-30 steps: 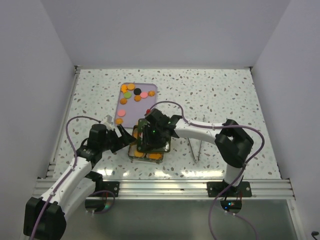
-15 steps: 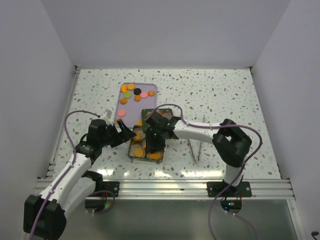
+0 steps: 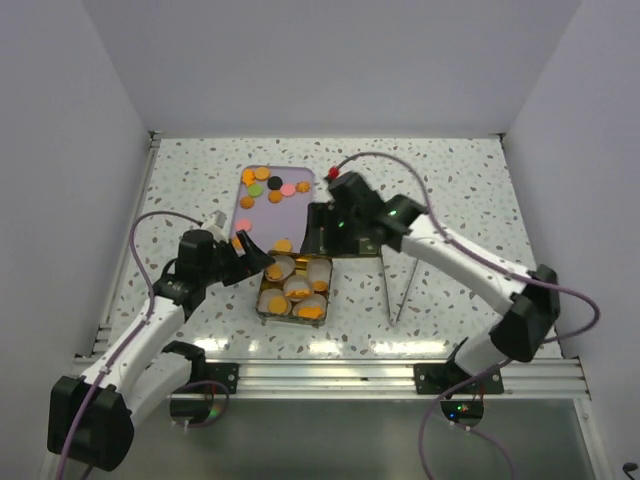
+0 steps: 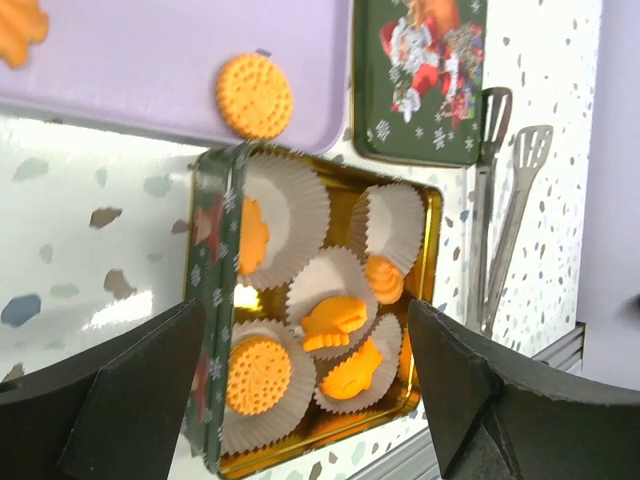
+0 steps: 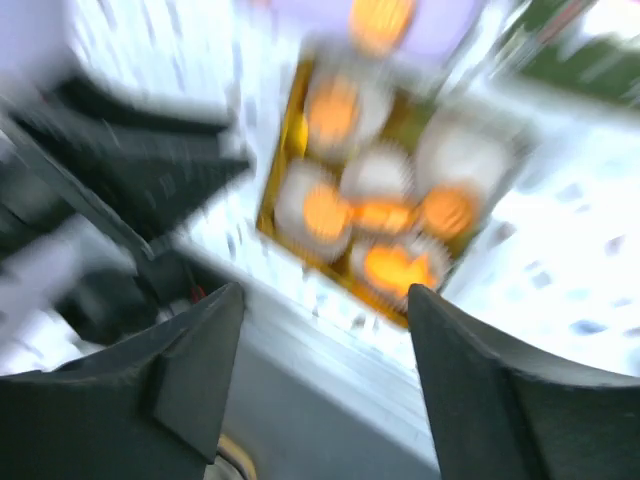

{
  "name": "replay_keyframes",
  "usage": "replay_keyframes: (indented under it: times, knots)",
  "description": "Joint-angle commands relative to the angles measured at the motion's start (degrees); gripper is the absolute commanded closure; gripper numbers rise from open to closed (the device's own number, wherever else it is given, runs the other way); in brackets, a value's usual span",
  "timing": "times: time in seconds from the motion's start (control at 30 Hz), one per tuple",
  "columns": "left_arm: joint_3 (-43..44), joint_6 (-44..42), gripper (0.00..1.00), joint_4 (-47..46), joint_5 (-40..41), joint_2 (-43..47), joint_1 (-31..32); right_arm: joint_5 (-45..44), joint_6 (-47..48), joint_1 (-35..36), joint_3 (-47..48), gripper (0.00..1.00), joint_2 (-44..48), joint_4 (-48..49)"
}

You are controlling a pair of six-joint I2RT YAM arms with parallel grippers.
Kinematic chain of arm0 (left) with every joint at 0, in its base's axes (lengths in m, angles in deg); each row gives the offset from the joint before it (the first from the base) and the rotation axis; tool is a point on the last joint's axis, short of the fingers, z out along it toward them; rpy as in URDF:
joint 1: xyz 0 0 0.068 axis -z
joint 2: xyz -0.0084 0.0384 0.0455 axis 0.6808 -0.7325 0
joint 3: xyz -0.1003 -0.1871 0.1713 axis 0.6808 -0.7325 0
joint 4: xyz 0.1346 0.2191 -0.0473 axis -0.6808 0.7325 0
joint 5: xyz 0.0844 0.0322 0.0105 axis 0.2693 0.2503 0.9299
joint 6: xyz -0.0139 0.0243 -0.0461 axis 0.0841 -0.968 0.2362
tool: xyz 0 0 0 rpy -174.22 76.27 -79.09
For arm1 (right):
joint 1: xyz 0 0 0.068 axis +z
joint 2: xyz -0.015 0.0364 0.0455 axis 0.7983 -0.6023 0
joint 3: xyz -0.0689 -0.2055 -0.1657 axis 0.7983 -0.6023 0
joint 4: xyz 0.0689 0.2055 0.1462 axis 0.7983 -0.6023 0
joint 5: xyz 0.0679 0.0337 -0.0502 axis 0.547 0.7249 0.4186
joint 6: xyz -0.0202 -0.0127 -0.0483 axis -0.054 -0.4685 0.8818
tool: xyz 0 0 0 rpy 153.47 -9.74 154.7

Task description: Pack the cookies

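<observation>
An open tin point(image 3: 263, 308) sits near the table's front edge. It holds white paper cups with orange cookies point(image 3: 310, 312) in them. The left wrist view shows round, fish and swirl cookies point(image 4: 335, 325) inside its gold walls point(image 4: 432, 230). More cookies point(image 3: 262, 180), orange, pink, green and black, lie on the lavender tray point(image 3: 300, 205) behind it. One round cookie point(image 4: 255, 95) lies by the tray's near edge. My left gripper point(image 3: 258, 258) point(image 4: 310, 385) is open at the tin's left side. My right gripper point(image 3: 318, 240) point(image 5: 335, 380) hangs open and empty above the tin's far edge; its view of the tin point(image 5: 275, 180) is blurred.
The tin's green lid point(image 4: 420, 70) with a Christmas picture lies flat beyond the tin, beside the tray. Metal tongs point(image 3: 390, 285) point(image 4: 500, 180) lie on the speckled table to the right of the tin. Walls close the table in on three sides.
My right gripper has risen off the tin and drawn back toward the far right, its jaws now wider, so the cups and cookies show. My left gripper shifted slightly farther along the tin's left side.
</observation>
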Motion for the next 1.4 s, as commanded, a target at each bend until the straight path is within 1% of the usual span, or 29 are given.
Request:
replay_keyframes:
  times: [0.0, 0.03, 0.1, 0.13, 0.2, 0.23, 0.3, 0.33, 0.37, 0.4, 0.43, 0.47, 0.5, 0.57, 0.6, 0.67, 0.7, 0.77, 0.9, 0.97, 1.0, 1.07, 1.23, 1.37]
  knots:
    - [4.2, -0.7, 0.12, -8.2, -2.0, -2.2, 0.1, -4.2, 5.7, -15.3, 3.3, 0.28, 7.9, -5.5]
    - [4.6, -0.2, 0.12, -10.7, -2.4, -4.0, 0.1, -3.3, 6.7, -20.1, 4.4, 0.25, 6.7, -6.0]
    - [6.2, 0.4, 0.11, -13.0, -2.8, -6.1, 0.1, -4.8, 9.6, -23.0, 5.8, 0.21, 4.7, -7.0]
    - [6.7, 1.4, 0.11, -16.9, -3.2, -8.6, 0.1, -5.2, 10.6, -25.4, 6.5, 0.20, 3.3, -6.5]
    - [8.6, 3.1, 0.11, -20.2, -4.9, -11.7, 0.2, -4.4, 12.0, -27.8, 7.3, 0.20, -1.5, -5.7]
    - [9.4, 4.7, 0.11, -23.6, -5.3, -15.1, 0.5, -3.3, 12.4, -30.2, 8.1, 0.20, -2.9, -4.1]
    - [13.3, 5.2, 0.11, -25.5, -4.7, -18.7, 2.0, -0.8, 12.5, -32.2, 9.0, 0.20, -7.2, -2.7]
    - [15.3, 4.6, 0.11, -26.1, -4.2, -23.0, 4.0, 0.3, 12.4, -34.1, 10.2, 0.20, -8.4, -2.0]
    - [17.4, 4.2, 0.11, -25.8, -3.8, -25.3, 5.2, 1.9, 12.5, -34.8, 10.9, 0.20, -9.8, -2.0]
    - [22.2, 3.7, 0.11, -25.4, -3.5, -27.9, 7.5, 2.7, 12.5, -35.5, 11.4, 0.20, -11.8, -1.9]
    - [24.6, 3.0, 0.11, -23.9, -3.6, -32.7, 8.5, 3.4, 12.8, -36.4, 12.4, 0.20, -12.7, -1.6]
    - [28.7, 2.8, 0.11, -23.3, -2.8, -34.8, 9.1, 4.2, 12.9, -36.9, 12.8, 0.19, -13.4, -1.5]
    - [30.4, 3.0, 0.11, -23.3, -2.3, -36.7, 10.6, 4.8, 12.9, -37.2, 12.9, 0.19, -14.6, -1.1]
    - [33.5, 3.5, 0.11, -23.3, -1.7, -41.4, 11.3, 6.0, 13.0, -37.8, 13.3, 0.19, -15.8, -0.5]
    - [36.5, 3.6, 0.11, -22.5, -1.1, -44.3, 11.9, 7.2, 13.1, -37.9, 13.5, 0.19, -17.3, -0.2]
    - [41.4, 3.5, 0.11, -20.4, 0.5, -47.2, 12.3, 8.1, 13.3, -38.0, 13.6, 0.19, -18.6, -0.2]
    - [42.9, 3.4, 0.11, -17.7, 0.9, -48.6, 12.6, 8.7, 13.5, -38.1, 13.3, 0.19, -19.1, 0.7]
    - [46.1, 2.4, 0.11, -16.6, 1.0, -52.2, 12.9, 9.4, 13.7, -38.4, 12.3, 0.19, -20.3, 1.7]
    - [48.5, 1.3, 0.11, -13.7, 2.0, -56.5, 13.3, 11.6, 14.2, -39.4, 13.0, 0.19, -23.5, 3.5]
    - [48.8, 0.9, 0.11, -13.2, 2.9, -57.4, 13.3, 12.6, 14.6, -39.6, 13.9, 0.19, -25.9, 3.5]
    - [48.8, 0.7, 0.11, -11.0, 3.3, -58.1, 13.4, 13.0, 14.7, -39.7, 14.4, 0.19, -26.7, 3.4]
    - [48.8, 0.3, 0.11, -10.0, 4.1, -58.7, 13.5, 13.7, 15.2, -40.1, 15.7, 0.19, -28.6, 3.2]
    - [49.0, -1.0, 0.12, -7.4, 5.6, -60.8, 14.0, 15.2, 16.1, -40.6, 16.6, 0.19, -31.3, 3.2]
    - [50.6, -2.2, 0.12, -3.3, 8.8, -62.2, 14.7, 17.4, 15.2, -40.9, 16.6, 0.19, -33.0, 3.4]
